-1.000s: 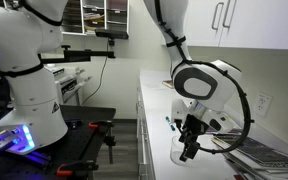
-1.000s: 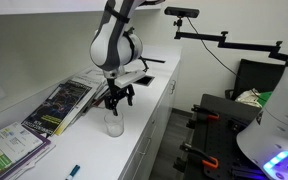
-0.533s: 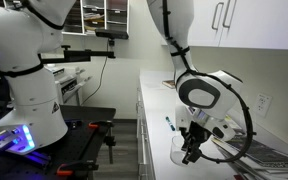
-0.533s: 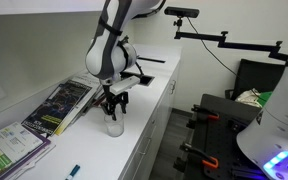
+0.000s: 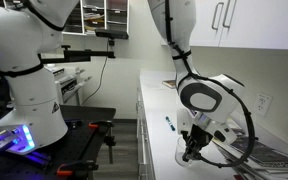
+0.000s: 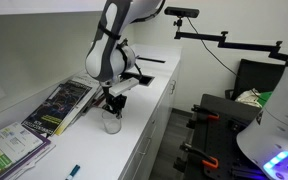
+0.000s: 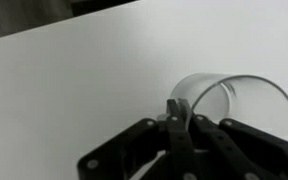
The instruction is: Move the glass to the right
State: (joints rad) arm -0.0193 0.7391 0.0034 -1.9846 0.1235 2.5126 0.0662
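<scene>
A robotics lab: white counter [image 5: 154, 95], wall cabinets [image 5: 246, 22], second white robot arm [image 5: 29, 80].

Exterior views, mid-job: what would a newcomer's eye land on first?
The white arm bends low over the counter, its pincer right at the small clear glass. In the wrist view a dark finger meets the glass rim; grip unclear. Colourful magazines lie beside it.

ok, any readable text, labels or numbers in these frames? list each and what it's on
The title 'COMMUNICATIONS' can be read, upside down, on the dark-covered magazine.
Other cover print on the dark-covered magazine: too small and blurred to read.
Cover print on the light-covered magazine: too small to read.
The glass: no marking visible.
</scene>
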